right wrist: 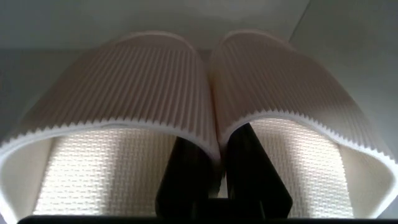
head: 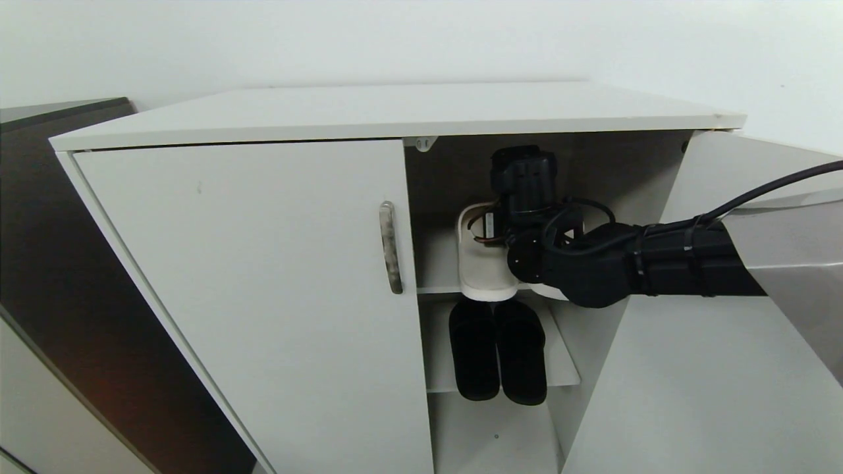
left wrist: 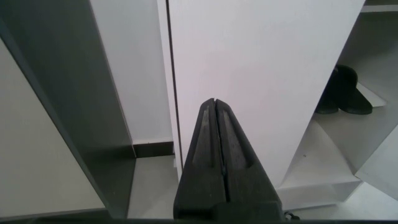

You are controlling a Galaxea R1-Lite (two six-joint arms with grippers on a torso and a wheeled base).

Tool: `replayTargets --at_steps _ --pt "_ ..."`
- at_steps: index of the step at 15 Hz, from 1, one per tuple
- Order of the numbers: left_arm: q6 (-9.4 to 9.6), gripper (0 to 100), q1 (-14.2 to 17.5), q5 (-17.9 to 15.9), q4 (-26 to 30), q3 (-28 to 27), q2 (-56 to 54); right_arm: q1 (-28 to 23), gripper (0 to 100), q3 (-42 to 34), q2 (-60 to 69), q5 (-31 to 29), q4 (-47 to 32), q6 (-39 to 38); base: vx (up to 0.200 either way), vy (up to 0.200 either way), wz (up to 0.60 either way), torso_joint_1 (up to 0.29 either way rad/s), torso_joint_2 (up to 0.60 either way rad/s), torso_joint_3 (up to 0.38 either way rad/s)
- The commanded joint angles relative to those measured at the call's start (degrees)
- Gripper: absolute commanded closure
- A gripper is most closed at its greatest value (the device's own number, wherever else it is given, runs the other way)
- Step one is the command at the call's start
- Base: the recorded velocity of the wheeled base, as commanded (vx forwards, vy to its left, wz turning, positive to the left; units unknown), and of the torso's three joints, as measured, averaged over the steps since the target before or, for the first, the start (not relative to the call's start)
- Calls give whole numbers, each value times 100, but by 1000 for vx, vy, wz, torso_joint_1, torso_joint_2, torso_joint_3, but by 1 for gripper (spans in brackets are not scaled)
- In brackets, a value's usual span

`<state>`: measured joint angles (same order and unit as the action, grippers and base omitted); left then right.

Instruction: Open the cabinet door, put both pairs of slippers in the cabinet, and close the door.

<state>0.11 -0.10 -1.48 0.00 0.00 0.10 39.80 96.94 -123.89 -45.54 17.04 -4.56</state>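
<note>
Left gripper (left wrist: 214, 104) is nearest: pads pressed together, empty, facing the closed left door (left wrist: 249, 68). Open right door (head: 691, 382) sits at 4 o'clock in head view. Right gripper (right wrist: 217, 149) is inside the cabinet (head: 395, 112), one finger in each of the white slippers (head: 484, 280), clamping their adjoining inner walls. The pair lies on the upper shelf (head: 435, 266), long axis front-to-back, toes at gripper's 12, heels overhanging. Black slippers (head: 497, 355) are one shelf down, at 6. My read: release, then back straight out along that axis; the right arm is nearer the door. Right wrist view gives the pinch; head view gives the overhang and door.
</note>
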Motion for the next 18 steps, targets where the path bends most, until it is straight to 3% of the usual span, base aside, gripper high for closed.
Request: replayTargets --at_steps 1,7,14,15,18 --pt "-2 100 1 -2 0 0 8 -60 100 167 -170 10 18 -1 0 0 0 0 0 0" --pt "-2 100 1 -2 0 0 8 -104 100 194 -232 424 10 96 0 0 0 0 0 0" --pt "-2 100 1 7 0 0 8 -104 100 246 -285 432 -43 131 0 0 0 0 0 0" --pt "-2 100 1 7 9 0 8 -104 0 238 -285 432 -43 131 0 0 0 0 0 0" --pt "-11 100 1 7 0 0 8 -60 0 211 -197 380 -157 122 0 0 0 0 0 0"
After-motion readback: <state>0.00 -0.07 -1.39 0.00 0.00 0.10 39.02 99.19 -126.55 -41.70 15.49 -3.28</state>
